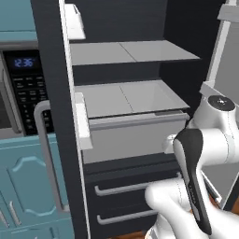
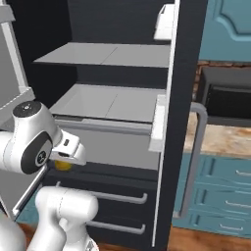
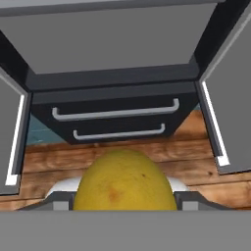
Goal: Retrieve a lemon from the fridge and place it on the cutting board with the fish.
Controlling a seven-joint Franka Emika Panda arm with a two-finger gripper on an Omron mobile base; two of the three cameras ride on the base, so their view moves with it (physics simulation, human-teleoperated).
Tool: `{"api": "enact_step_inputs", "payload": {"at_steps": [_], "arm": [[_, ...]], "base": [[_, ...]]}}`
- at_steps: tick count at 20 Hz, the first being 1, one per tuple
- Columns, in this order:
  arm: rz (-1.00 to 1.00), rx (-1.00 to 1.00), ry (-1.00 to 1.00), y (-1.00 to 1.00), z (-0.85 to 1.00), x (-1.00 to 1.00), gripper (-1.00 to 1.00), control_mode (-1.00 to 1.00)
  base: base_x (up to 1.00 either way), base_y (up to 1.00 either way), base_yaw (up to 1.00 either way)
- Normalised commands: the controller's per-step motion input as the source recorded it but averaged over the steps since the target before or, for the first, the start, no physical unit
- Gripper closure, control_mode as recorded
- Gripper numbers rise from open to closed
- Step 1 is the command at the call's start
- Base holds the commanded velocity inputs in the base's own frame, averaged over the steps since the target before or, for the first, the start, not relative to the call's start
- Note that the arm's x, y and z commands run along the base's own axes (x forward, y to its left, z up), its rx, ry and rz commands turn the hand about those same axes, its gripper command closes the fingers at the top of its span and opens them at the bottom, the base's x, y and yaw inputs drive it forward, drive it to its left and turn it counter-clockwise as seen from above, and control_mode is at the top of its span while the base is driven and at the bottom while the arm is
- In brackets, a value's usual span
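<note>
The hand (image 2: 62,159) grips the lemon (image 3: 124,180) between its fingers, in front of the open fridge (image 1: 140,70), level with the top of its lower drawers. The grey shelves (image 2: 105,103) inside lie bare, both doors swung wide.

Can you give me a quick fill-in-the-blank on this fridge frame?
1. The gripper is closed on a yellow ____.
2. Both upper doors of the fridge stand ____.
3. Below the shelves, the drawer fronts carry two ____ handles.

Missing words: lemon; open; horizontal
</note>
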Motion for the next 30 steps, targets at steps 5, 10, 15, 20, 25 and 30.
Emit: {"api": "enact_step_inputs", "payload": {"at_steps": [5,10,15,20,25,30], "arm": [[0.0,0.0,0.0,0.0,0.0,0.0,1.0,1.0],[0.0,0.0,0.0,0.0,0.0,0.0,1.0,1.0],[0.0,0.0,0.0,0.0,0.0,0.0,1.0,1.0],[0.0,0.0,0.0,0.0,0.0,0.0,1.0,1.0],[0.0,0.0,0.0,0.0,0.0,0.0,1.0,1.0],[0.0,0.0,0.0,0.0,0.0,0.0,1.0,1.0]], "base": [[-0.74,-0.09,-0.03],[-0.78,-0.15,-0.01],[-0.59,-0.59,0.0],[-0.15,-0.94,0.0],[0.0,-1.0,0.0],[0.01,-1.0,0.0]]}}
